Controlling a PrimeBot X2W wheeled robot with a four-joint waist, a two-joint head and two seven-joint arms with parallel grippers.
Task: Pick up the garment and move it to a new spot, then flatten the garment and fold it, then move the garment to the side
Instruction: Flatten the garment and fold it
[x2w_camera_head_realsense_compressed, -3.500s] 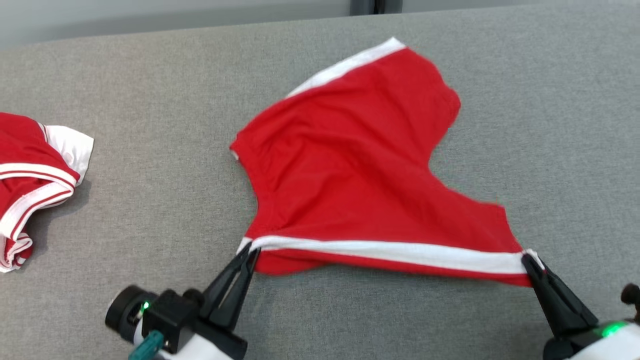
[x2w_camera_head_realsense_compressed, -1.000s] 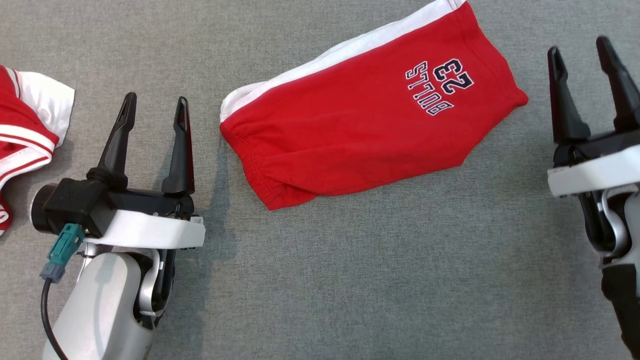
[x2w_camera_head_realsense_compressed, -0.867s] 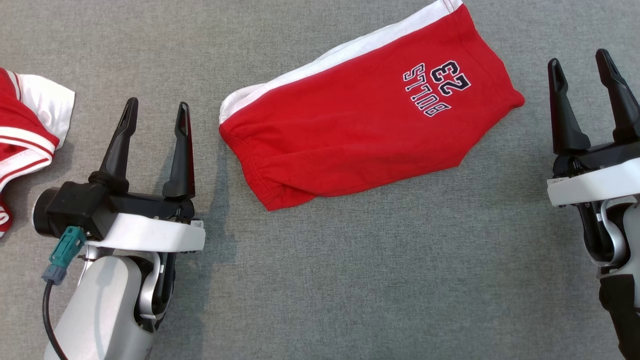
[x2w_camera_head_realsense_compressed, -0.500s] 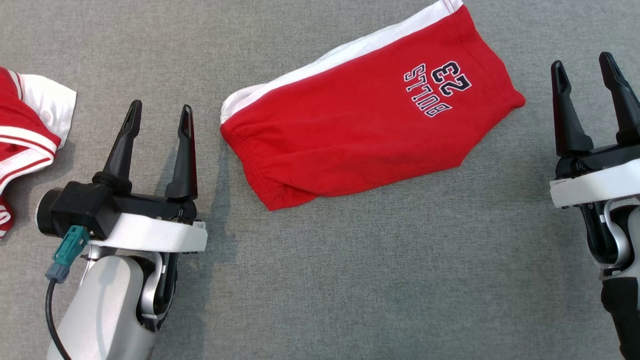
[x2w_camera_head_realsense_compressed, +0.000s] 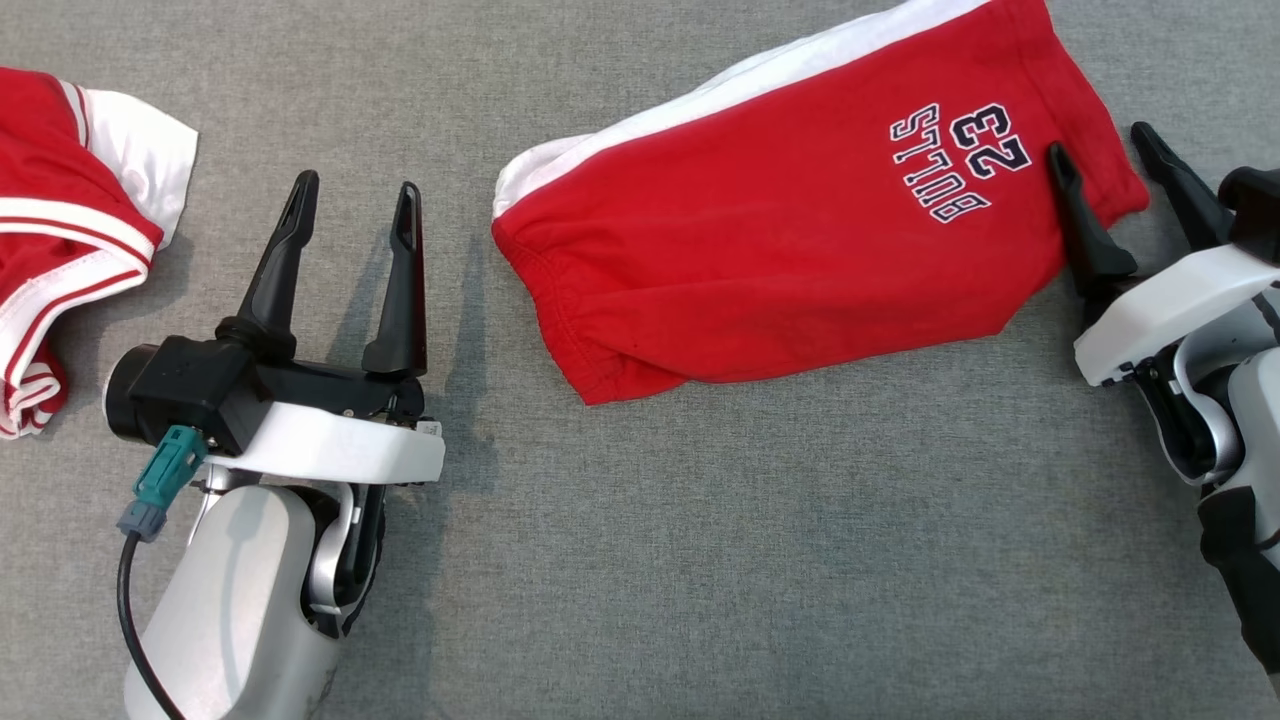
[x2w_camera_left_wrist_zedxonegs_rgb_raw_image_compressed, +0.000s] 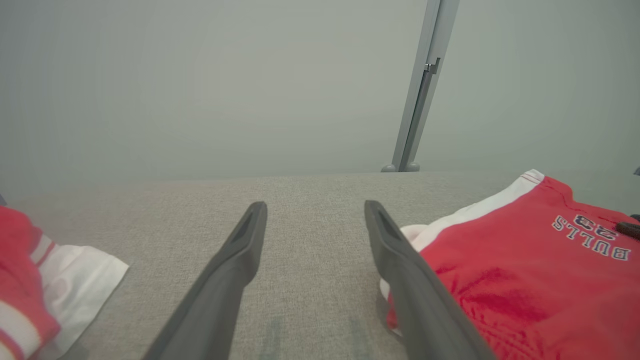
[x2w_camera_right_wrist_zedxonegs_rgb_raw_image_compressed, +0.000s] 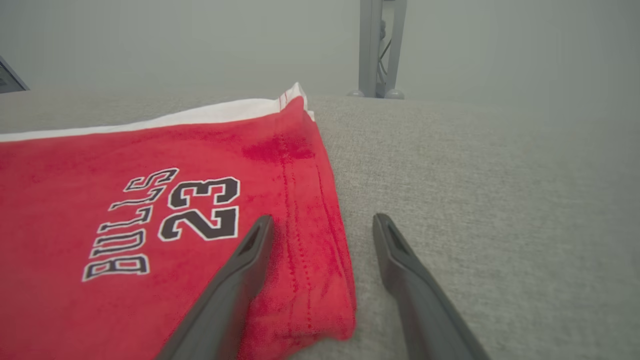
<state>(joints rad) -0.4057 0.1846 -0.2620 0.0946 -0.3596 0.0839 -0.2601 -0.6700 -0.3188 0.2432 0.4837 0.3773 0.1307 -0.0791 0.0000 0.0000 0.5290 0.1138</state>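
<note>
The garment (x2w_camera_head_realsense_compressed: 800, 240) is a pair of red shorts with a white side stripe and a "BULLS 23" print, lying folded flat on the grey table. My left gripper (x2w_camera_head_realsense_compressed: 355, 190) stands open to its left, apart from it and holding nothing. In the left wrist view the left gripper (x2w_camera_left_wrist_zedxonegs_rgb_raw_image_compressed: 315, 205) points past the garment (x2w_camera_left_wrist_zedxonegs_rgb_raw_image_compressed: 500, 280). My right gripper (x2w_camera_head_realsense_compressed: 1098, 145) is open at the garment's right hem. In the right wrist view the right gripper (x2w_camera_right_wrist_zedxonegs_rgb_raw_image_compressed: 324, 220) has one finger over the red cloth (x2w_camera_right_wrist_zedxonegs_rgb_raw_image_compressed: 125, 200) and the other over bare table.
A second red and white garment (x2w_camera_head_realsense_compressed: 70, 230) lies crumpled at the far left, also seen as a red and white heap (x2w_camera_left_wrist_zedxonegs_rgb_raw_image_compressed: 30, 280). The grey fabric table (x2w_camera_head_realsense_compressed: 700, 550) stretches toward me. A grey post (x2w_camera_left_wrist_zedxonegs_rgb_raw_image_compressed: 420, 85) stands behind the table's far edge.
The camera has shifted, so everything sits further right in the picture. My right gripper has moved left and tilted, its fingers now straddling the garment's right hem. The left gripper has held its place.
</note>
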